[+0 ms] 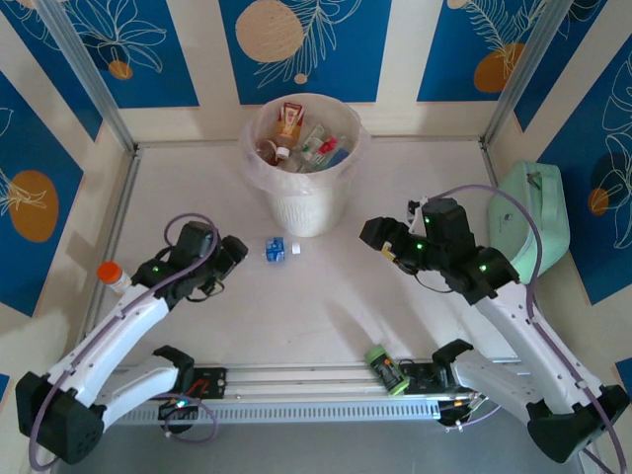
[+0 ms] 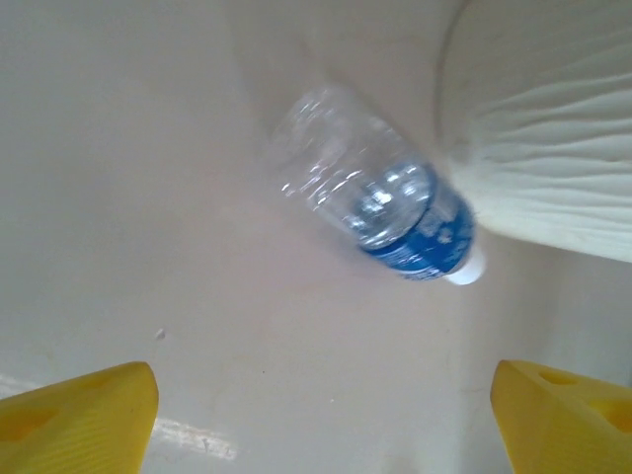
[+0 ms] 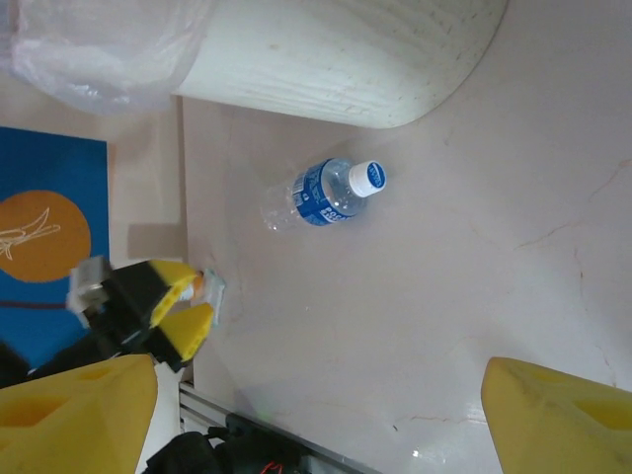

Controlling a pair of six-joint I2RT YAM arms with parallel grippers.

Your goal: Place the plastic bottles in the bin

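Clear thin plastic, the blue-labelled bottle (image 2: pixel 380 202) lying on the table (image 2: pixel 138 197) just beside the bin (image 2: pixel 553 138) looks light, crushable and apt to roll, so close your wide-open, empty left gripper (image 2: pixel 321 425) gently across its labelled middle.

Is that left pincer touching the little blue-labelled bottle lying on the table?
Apart. The left wrist view shows bare table between the blue-labelled bottle and the yellow fingers of the open left pincer.
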